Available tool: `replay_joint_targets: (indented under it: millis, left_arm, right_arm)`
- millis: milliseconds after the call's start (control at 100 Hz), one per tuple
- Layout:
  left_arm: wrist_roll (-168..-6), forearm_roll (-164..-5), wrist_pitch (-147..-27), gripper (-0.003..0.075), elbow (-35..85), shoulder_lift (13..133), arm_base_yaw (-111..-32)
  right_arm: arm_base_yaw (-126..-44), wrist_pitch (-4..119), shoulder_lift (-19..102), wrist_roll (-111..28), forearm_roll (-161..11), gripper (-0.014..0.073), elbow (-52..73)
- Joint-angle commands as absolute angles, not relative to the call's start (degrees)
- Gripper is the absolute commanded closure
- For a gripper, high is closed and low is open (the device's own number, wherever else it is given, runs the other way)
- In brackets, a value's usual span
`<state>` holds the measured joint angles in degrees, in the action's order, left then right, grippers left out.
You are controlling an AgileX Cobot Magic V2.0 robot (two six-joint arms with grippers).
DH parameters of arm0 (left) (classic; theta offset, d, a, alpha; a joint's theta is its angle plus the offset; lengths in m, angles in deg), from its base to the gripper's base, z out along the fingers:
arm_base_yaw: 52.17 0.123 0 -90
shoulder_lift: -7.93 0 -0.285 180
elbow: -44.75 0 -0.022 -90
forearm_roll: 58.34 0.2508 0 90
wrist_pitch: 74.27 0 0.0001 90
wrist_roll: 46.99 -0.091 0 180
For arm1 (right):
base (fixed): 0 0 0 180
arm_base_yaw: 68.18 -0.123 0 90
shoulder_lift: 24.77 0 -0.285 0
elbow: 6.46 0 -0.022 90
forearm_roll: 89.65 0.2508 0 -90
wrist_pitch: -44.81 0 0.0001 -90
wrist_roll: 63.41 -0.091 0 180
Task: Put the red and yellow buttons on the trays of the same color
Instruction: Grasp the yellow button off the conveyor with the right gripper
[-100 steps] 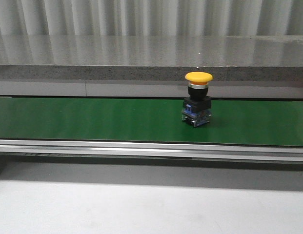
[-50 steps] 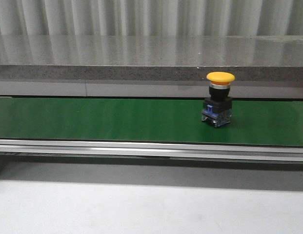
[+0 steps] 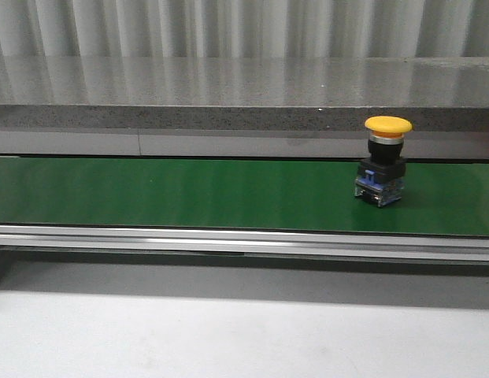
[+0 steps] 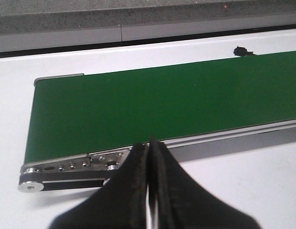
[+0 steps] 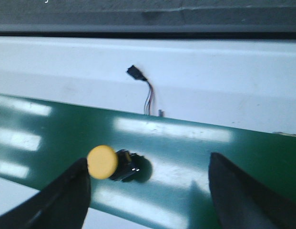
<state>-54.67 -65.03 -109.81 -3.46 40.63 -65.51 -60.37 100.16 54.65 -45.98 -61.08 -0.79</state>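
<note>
One yellow button point(image 3: 387, 126) is seen, standing upright on its black and blue base on the green conveyor belt point(image 3: 189, 193), toward the right end of the belt in the front view. No more than this single button is shown in any view. In the right wrist view the same yellow button point(image 5: 102, 162) is found on the belt point(image 5: 176, 157) between the two fingers of the right claw point(image 5: 148, 191), nearer to one finger point(image 5: 66, 195) than to the other; the fingers are spread wide and nothing is gripped. A small black connector with coloured wires point(image 5: 143, 88) is seen lying on the white desk point(image 5: 224, 81) just beyond the belt's far edge. In the left wrist view the left claw point(image 4: 150, 157) is shown with its fingers pressed together, with nothing between them, above the near rail of the belt point(image 4: 152, 105) close to its roller end point(image 4: 33, 183). The belt is carried on the white desk point(image 4: 262, 181).
</note>
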Motion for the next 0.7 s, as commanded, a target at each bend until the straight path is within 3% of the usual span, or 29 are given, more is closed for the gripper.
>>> replay_joint_targets:
  millis: [0, 690]
  left_arm:
    - [-54.56, -66.06, -105.71, 0.0741, -2.1, 40.82, -65.9]
    - [-54.56, -66.06, -105.71, 0.0741, -2.1, 40.82, -65.9]
  right_arm:
    - [-63.16, 98.71, 53.29, -45.31, -60.17, 0.0074, -2.39]
    - [-65.69, 98.64, 61.17, -40.57, -60.4, 0.0074, 4.41]
